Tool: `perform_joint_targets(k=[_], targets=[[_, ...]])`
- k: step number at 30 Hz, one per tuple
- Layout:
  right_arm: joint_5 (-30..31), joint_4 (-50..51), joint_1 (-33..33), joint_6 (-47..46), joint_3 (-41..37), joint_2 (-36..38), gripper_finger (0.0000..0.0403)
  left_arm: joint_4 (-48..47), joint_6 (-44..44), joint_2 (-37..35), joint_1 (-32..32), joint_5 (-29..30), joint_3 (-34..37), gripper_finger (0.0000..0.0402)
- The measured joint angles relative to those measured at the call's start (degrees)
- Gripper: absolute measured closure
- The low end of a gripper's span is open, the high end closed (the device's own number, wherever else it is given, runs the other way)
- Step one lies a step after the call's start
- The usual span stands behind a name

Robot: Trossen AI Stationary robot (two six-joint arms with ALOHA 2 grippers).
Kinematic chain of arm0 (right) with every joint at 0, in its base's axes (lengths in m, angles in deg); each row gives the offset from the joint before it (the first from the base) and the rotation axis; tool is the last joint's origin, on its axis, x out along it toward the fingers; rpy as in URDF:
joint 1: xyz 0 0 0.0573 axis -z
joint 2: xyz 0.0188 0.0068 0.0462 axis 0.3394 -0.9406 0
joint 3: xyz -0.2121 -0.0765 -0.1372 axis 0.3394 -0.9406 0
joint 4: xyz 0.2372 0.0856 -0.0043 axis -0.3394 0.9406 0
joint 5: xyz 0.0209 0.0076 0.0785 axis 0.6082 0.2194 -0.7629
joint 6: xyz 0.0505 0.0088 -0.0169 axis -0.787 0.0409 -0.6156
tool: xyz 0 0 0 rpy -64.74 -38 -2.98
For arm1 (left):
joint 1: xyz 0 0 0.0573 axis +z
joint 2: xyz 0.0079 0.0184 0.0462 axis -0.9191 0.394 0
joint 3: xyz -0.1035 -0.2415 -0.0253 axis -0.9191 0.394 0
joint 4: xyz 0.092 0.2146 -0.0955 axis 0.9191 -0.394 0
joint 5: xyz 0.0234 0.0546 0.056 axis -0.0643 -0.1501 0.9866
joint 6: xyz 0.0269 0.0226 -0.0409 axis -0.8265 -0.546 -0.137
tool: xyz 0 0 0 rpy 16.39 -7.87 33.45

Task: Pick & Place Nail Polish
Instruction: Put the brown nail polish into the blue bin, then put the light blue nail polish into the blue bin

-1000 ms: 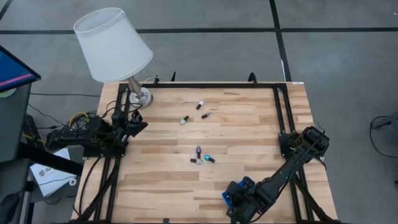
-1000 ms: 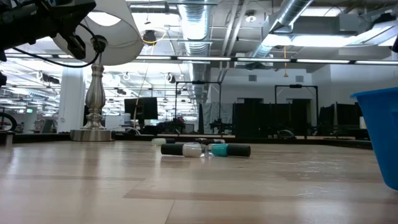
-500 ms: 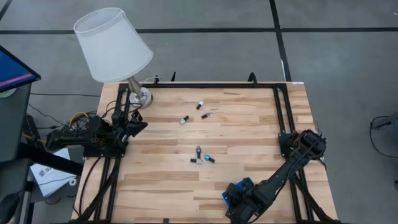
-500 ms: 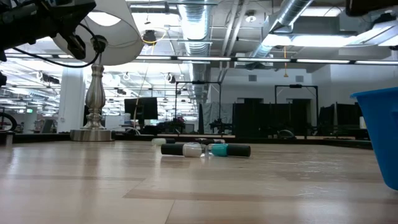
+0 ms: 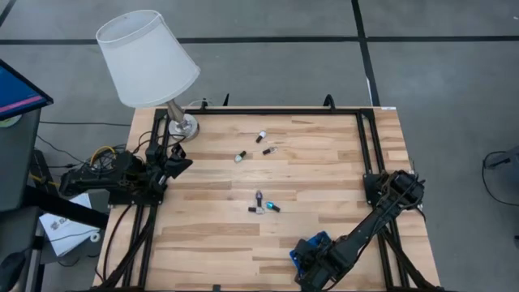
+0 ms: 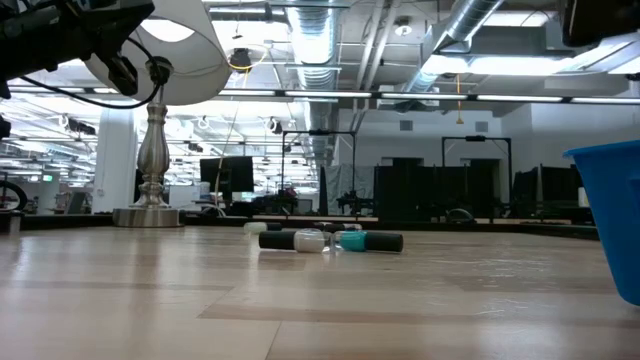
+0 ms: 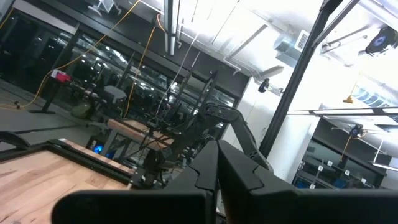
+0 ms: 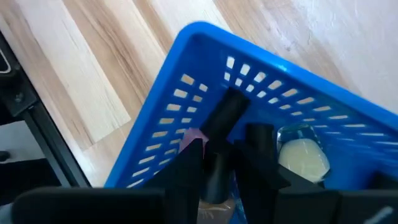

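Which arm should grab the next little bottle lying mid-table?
Probably the right: its gripper is over the blue slotted basket and nearer the three nail polish bottles lying mid-table. The left gripper waits shut at the left edge.

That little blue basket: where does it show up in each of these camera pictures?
High view: blue basket at the table's near edge, under the right arm.
Low view: its wall at the right edge.
Left wrist view: not in it.
Right wrist view: fills the picture, bottles inside.
Shared landmark: the wooden table.

blue tray (image 6: 610, 215) cut off at edge, distant bottles (image 5: 261, 137) too small to identify
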Motion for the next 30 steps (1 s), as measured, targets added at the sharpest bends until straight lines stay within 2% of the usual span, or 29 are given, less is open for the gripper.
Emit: perform_joint_targets(k=[8,17,21,30], targets=[[-0.5,-0.1,0.1,-1.6,0.0,2.3,0.0292,0.0,0.0,0.0,0.0,0.0,0.0,0.0401],[-0.5,4.3,3.6,5.7,0.0,10.5,0.0199,0.0,0.0,0.0,0.0,0.0,0.0,0.0401],[0.1,4.9,8.6,12.8,0.0,14.4,0.0176,0.0,0.0,0.0,0.0,0.0,0.0,0.0401],[0.1,1.6,24.3,35.5,0.0,15.8,0.0177,0.0,0.0,0.0,0.0,0.0,0.0,0.0401]])
